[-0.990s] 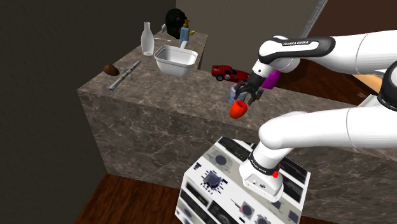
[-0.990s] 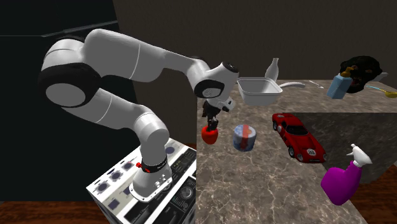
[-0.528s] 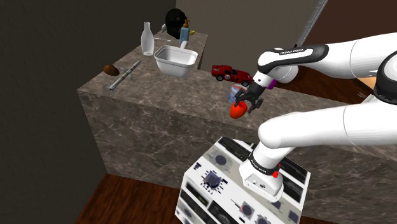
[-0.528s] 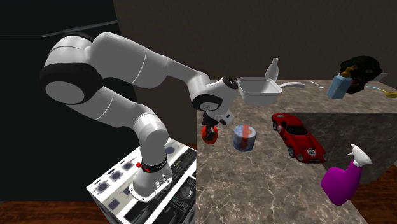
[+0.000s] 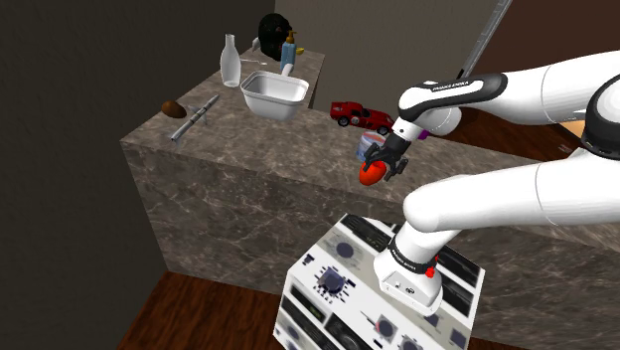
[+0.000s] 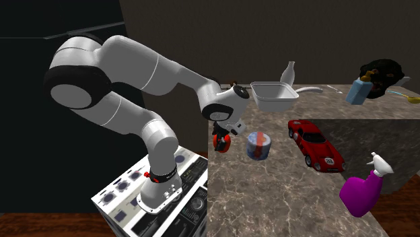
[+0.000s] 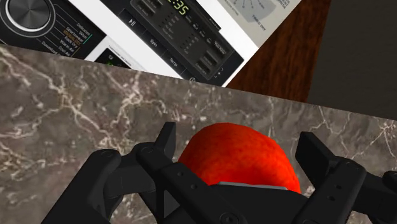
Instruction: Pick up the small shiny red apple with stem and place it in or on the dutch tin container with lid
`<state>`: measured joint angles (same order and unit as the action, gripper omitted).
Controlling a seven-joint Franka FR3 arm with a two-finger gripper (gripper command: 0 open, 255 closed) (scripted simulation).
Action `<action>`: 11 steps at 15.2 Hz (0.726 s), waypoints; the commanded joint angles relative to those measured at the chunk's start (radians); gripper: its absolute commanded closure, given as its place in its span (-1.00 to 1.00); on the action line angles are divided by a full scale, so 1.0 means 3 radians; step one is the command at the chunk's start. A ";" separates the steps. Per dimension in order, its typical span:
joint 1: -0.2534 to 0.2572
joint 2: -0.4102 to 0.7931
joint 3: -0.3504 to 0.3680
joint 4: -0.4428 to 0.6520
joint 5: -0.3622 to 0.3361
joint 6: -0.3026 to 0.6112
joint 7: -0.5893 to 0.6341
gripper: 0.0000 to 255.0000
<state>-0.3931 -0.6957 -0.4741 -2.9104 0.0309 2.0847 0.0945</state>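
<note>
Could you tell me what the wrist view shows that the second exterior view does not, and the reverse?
The wrist view adds the gripper up close: the black fingers stand open on both sides of the red apple, and the lit readout on the stand can be made out. The second exterior view adds the tin beside the apple, the red toy car, the purple spray bottle, the white tub and the arm. Both share the apple between the fingers, the marbled counter and the stand.
</note>
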 commanded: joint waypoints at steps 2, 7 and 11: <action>0.0000 0.0000 0.0000 0.0000 0.0000 0.0001 0.0000 -1.00; 0.0000 0.0001 0.0000 0.0000 0.0000 0.0001 0.0000 1.00; 0.0001 0.0001 0.0000 0.0000 0.0001 0.0001 0.0000 1.00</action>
<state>-0.3929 -0.6961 -0.4739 -2.9098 0.0313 2.0845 0.0946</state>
